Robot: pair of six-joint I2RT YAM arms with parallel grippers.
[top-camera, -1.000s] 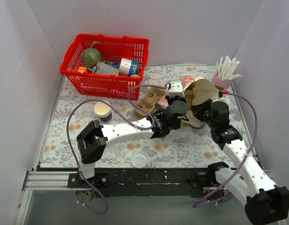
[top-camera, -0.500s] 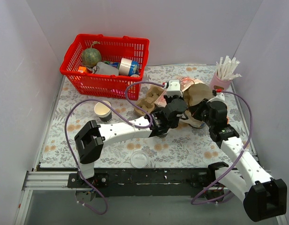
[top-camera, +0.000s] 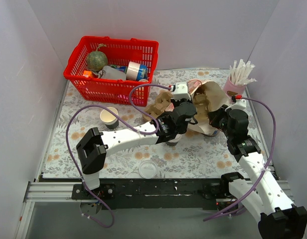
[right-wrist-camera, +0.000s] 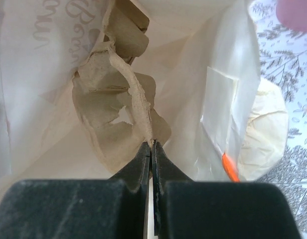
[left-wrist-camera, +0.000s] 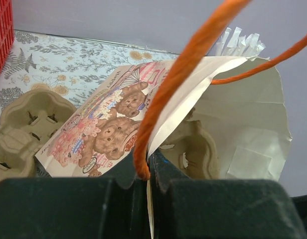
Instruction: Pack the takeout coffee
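The takeout coffee (top-camera: 109, 117), a small cream cup with a dark lower band, stands alone left of centre, far from both grippers. A round plastic lid (top-camera: 148, 169) lies by the near edge. My left gripper (top-camera: 189, 109) (left-wrist-camera: 149, 160) is shut on the white rim of the bear-printed paper bag (top-camera: 209, 102) (left-wrist-camera: 111, 127), beside its orange handle (left-wrist-camera: 168, 89). My right gripper (top-camera: 218, 118) (right-wrist-camera: 152, 145) reaches into the bag's mouth. It is shut on the torn rim of a cardboard cup carrier (right-wrist-camera: 111, 99) (left-wrist-camera: 193, 149) inside.
A red basket (top-camera: 78, 79) of groceries stands back left. Another cup carrier (top-camera: 161, 104) (left-wrist-camera: 24, 124) lies left of the bag. A pink holder of straws (top-camera: 237, 82) is back right. A pale round tub (right-wrist-camera: 265, 129) sits at the bag's near left.
My left gripper has held the bag's rim in place. The right arm has shifted slightly right, still in the bag. The cup and lid have not moved.
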